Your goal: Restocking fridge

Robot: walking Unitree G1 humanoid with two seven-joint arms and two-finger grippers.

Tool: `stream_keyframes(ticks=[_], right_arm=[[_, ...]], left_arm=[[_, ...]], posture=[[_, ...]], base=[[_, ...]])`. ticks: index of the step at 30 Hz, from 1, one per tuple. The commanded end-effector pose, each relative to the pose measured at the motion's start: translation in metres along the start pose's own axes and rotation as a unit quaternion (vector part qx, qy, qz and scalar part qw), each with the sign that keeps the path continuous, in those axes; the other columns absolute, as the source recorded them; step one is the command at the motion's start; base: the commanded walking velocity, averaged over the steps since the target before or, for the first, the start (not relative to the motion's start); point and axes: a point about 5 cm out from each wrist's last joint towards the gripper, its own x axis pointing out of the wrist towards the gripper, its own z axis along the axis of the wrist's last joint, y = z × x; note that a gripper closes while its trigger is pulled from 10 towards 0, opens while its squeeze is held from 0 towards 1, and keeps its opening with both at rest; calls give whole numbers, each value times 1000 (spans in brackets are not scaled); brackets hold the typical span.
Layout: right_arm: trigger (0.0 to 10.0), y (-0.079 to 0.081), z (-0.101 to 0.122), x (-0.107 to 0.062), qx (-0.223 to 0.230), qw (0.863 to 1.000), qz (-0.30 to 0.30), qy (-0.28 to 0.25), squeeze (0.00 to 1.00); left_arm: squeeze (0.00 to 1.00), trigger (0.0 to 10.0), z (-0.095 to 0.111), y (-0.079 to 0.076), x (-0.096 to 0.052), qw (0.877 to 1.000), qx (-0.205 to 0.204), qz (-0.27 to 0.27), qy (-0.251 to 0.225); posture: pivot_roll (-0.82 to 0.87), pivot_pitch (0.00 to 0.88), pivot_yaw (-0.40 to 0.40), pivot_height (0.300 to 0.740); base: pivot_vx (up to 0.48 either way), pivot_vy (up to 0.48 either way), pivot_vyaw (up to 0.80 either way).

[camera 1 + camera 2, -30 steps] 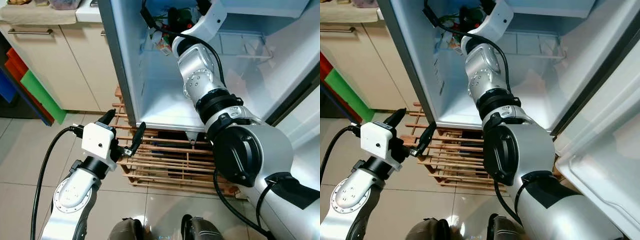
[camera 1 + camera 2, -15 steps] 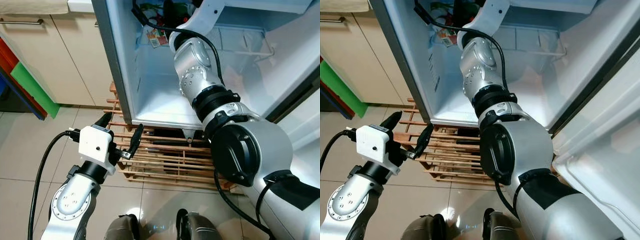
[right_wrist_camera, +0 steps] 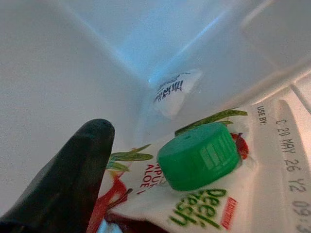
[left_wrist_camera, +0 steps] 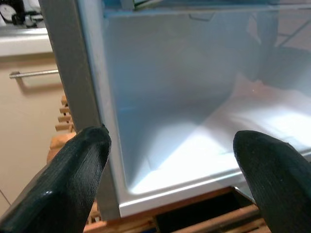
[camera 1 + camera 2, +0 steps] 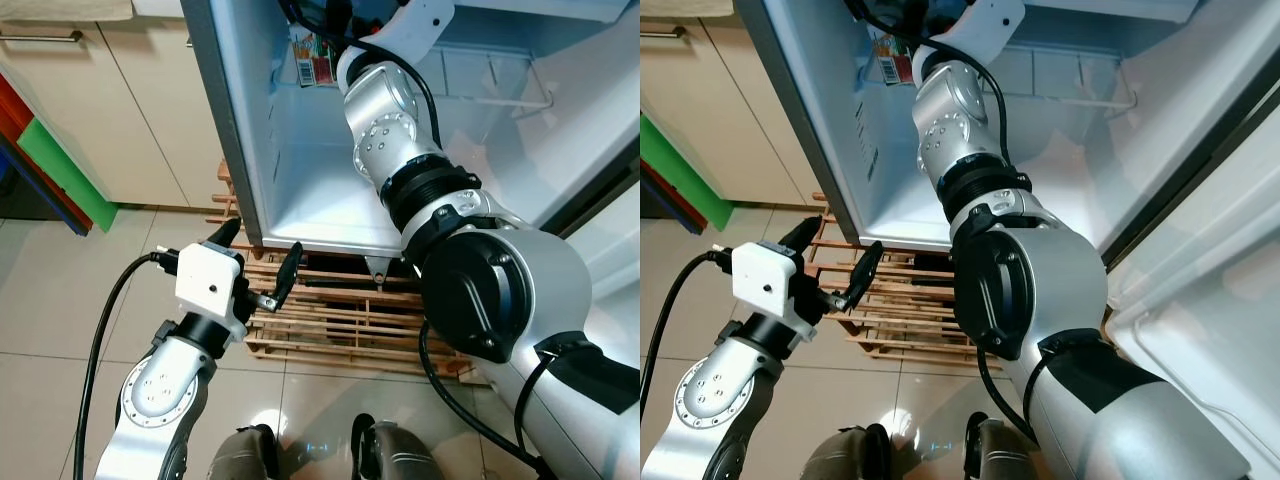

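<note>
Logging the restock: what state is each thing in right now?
Fridge: open, bottom compartment bare.
Juice carton: inside the fridge, green cap screwed on.
Left tool: open, holding nothing, low before the fridge.
Right tool: inside the fridge at the carton; grip unclear.

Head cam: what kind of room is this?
Most likely a home kitchen. An open fridge stands on a wooden pallet over tiled floor, with beige cabinets beside it. The right gripper is at a green-capped juice carton inside; the left gripper hovers below.
</note>
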Motion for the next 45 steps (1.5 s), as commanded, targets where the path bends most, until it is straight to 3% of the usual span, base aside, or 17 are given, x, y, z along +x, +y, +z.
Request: stream_keyframes(ticks=[1, 9, 10, 14, 16, 19, 25, 27, 28, 29, 30, 31, 32, 33, 35, 39, 45], right_arm=[[10000, 4, 6, 2, 36, 999, 5, 2, 1000], [10000, -1, 12, 4, 70, 997, 17, 6, 1000], [10000, -2, 13, 4, 64, 998, 18, 5, 0], [10000, -39, -5, 0, 22, 995, -78, 53, 0], [10000, -44, -7, -1, 13, 994, -89, 58, 0], [10000, -67, -7, -5, -116, 986, -112, 51, 0], [10000, -84, -5, -7, -210, 970, -115, 48, 0], [10000, -96, 1, -9, -314, 942, -110, 47, 0], [10000, -103, 9, -9, -393, 913, -103, 35, 0], [10000, -103, 9, -9, -393, 913, -103, 35, 0], [10000, -110, 17, -10, -454, 885, -102, 24, 0], [10000, -110, 17, -10, -454, 885, -102, 24, 0], [10000, -120, 29, -11, -552, 828, -96, 4, 0], [10000, -120, 29, -11, -552, 828, -96, 4, 0], [10000, -125, 38, -13, -600, 795, -91, -23, 0], [10000, -124, 45, -15, -626, 773, -80, -61, 0], [10000, -127, 43, -18, -605, 789, -83, -69, 0]], left_arm=[[0, 10000, -2, 3, 1, 1000, 9, 9, 4], [0, 10000, -3, 4, 5, 1000, 10, 15, -1], [0, 10000, -2, 3, 6, 1000, 9, 16, -3], [0, 10000, -6, 6, 14, 1000, 5, 22, -5], [0, 10000, -6, 6, 15, 1000, 4, 22, -5], [0, 10000, -3, 5, 24, 1000, -1, 23, -20], [0, 10000, -5, 2, 31, 999, -5, 21, -26], [0, 10000, -6, 0, 37, 999, -9, 19, -31], [0, 10000, -5, -1, 39, 999, -11, 18, -34], [0, 10000, -5, -1, 39, 999, -11, 18, -34], [0, 10000, -6, -2, 42, 999, -13, 18, -37], [0, 10000, -6, -2, 42, 999, -13, 18, -37], [0, 10000, -7, -3, 44, 999, -15, 19, -40], [0, 10000, -7, -3, 44, 999, -15, 19, -40], [0, 10000, -7, -4, 46, 999, -16, 21, -43], [0, 10000, -8, -3, 48, 998, -15, 23, -48], [0, 10000, -8, -2, 57, 998, -15, 22, -57]], posture=[[115, 191, -21, 740], [113, 196, -35, 740], [110, 201, -46, 740], [70, 197, -63, 740], [70, 197, -63, 740], [28, 183, -80, 740], [0, 168, -88, 740], [-27, 155, -98, 740], [-36, 153, -104, 740], [-36, 153, -104, 740], [-43, 149, -108, 740], [-43, 149, -108, 740], [-52, 146, -115, 740], [-52, 146, -115, 740], [-57, 139, -121, 740], [-62, 129, -125, 740], [-84, 101, -120, 740]], base=[[0, 0, 0], [0, 0, 0], [0, 0, 0], [0, 0, 0], [0, 0, 0], [0, 0, 0], [0, 0, 0], [0, 0, 0], [0, 0, 0], [0, 0, 0], [0, 0, 0], [0, 0, 0], [0, 0, 0], [0, 0, 0], [0, 0, 0], [0, 0, 0], [0, 0, 0]])
